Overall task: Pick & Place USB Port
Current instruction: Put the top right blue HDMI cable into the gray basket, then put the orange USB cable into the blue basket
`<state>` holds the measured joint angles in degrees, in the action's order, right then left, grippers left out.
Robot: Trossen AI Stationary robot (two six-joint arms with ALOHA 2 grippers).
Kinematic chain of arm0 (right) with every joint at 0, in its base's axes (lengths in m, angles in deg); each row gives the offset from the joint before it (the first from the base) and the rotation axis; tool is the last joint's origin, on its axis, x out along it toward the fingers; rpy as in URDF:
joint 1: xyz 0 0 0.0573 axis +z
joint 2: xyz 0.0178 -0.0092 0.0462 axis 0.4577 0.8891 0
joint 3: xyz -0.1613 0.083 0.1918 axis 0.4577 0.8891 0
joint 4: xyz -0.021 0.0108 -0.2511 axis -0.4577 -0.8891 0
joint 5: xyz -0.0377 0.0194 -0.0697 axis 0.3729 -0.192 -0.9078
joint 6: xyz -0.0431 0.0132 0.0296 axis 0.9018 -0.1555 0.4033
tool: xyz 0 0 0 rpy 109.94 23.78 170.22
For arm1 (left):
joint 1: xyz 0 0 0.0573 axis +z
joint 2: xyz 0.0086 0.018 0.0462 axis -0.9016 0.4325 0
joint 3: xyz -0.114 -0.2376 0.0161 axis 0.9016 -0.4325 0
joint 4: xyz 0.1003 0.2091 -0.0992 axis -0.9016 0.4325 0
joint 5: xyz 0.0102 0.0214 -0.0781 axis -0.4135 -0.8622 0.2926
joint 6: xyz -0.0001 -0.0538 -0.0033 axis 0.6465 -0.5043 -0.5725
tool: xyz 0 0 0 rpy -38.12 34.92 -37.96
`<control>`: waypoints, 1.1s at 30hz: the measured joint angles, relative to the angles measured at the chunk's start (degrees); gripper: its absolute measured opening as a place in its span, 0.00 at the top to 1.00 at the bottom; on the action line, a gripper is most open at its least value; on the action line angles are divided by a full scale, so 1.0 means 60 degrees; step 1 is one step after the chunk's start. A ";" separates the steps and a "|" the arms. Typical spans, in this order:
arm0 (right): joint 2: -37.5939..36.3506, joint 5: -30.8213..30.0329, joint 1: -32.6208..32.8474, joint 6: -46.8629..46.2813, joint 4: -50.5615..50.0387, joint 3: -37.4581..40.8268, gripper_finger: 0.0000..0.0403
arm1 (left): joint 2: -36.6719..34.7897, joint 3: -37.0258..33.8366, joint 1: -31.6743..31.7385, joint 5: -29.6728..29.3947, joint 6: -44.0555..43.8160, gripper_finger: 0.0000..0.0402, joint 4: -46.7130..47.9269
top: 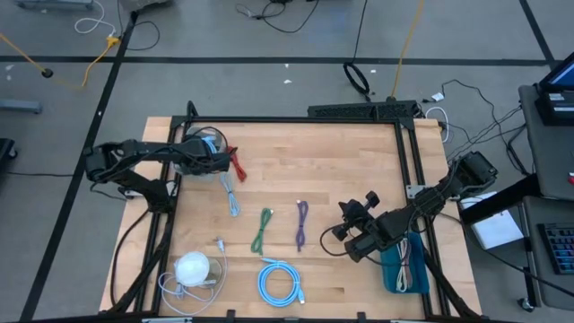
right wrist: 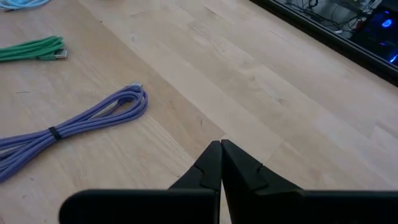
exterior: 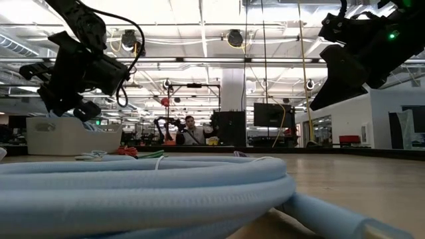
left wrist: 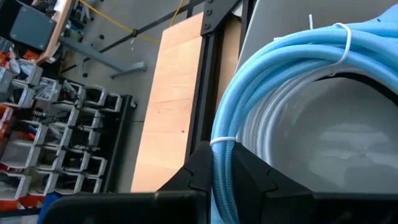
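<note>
My left gripper (top: 213,154) is at the table's far left, shut on a coiled light-blue cable (left wrist: 280,68) tied with white zip ties. The coil hangs over a white bin (left wrist: 348,143), which also shows in the low view as the white bin (exterior: 66,136) below my left gripper (exterior: 70,99). My right gripper (right wrist: 221,163) is shut and holds nothing. It hovers above bare wood at the table's right (top: 348,235). A purple cable bundle (right wrist: 81,121) and a green one (right wrist: 34,48) lie flat on the table beyond it. My left gripper pinches the light-blue cable's bundled strands (left wrist: 222,165) between its two fingers, just beside a white zip tie (left wrist: 222,140). The fingers lie across the strands. The coil is lifted clear and extends away from the fingers over the white bin.
On the table lie a red cable (top: 238,161), a pale blue cable (top: 231,199), a green cable (top: 262,230), a purple cable (top: 301,224), another light-blue coil (top: 280,282) and a white round device with its cord (top: 192,267). A blue bin (top: 405,262) holding cables stands at the right edge.
</note>
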<state>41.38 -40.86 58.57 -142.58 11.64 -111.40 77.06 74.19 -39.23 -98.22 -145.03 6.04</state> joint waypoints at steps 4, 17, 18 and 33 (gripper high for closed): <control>0.0000 0.0003 0.0000 0.0003 -0.0004 0.0000 1.00 | 0.0003 0.0000 -0.0007 -0.0084 0.0382 0.83 0.0035; 0.0000 0.0000 0.0000 0.0007 -0.0007 0.0000 1.00 | 0.0000 0.0000 -0.0089 0.0117 0.0090 0.46 0.0508; 0.0000 0.0000 0.0000 0.0007 -0.0004 0.0000 1.00 | 0.0000 0.0000 -0.0150 0.0118 0.0088 0.45 0.0500; 0.0000 -0.0011 0.0000 0.0011 -0.0011 0.0000 1.00 | 0.0000 0.1194 -0.1535 -0.0539 0.0134 0.42 0.0295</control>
<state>41.38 -40.93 58.57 -142.51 11.57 -111.40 77.06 81.36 -48.44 -101.45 -144.23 7.81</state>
